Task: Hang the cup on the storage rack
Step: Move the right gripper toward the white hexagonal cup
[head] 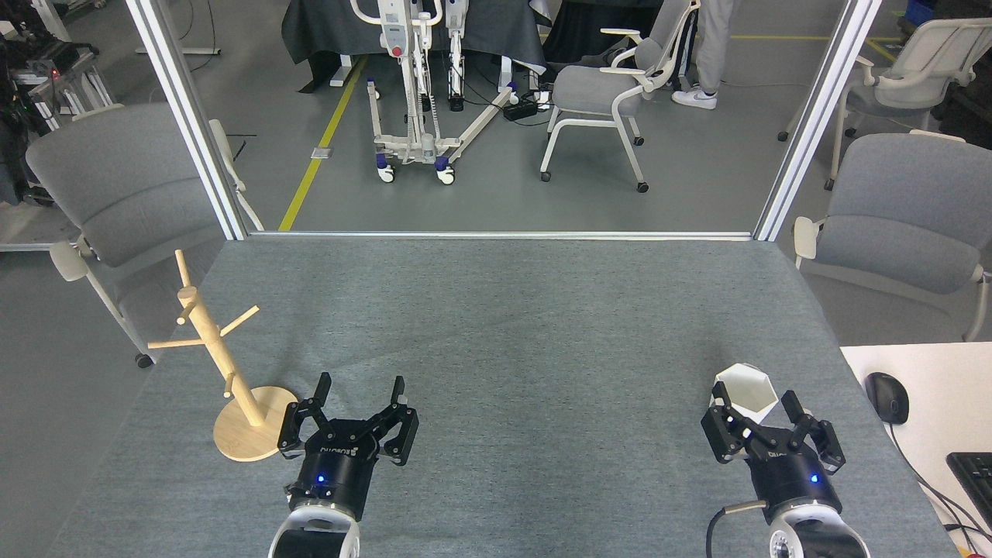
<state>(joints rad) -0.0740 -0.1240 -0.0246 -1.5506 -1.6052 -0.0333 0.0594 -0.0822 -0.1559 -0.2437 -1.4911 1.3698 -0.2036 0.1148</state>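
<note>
While near edges, rack left, cup right.

Grey table, rack (wooden), cup

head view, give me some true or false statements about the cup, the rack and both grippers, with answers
1. The cup hangs on a peg of the rack. False: it sits on the table, far from the rack.
2. The rack stands near the table's left edge. True.
3. The left gripper is open and empty. True.
4. The left gripper holds the rack's post. False: it is beside the base, apart from it.
5. The right gripper has its fingers spread near the cup. True.
</note>
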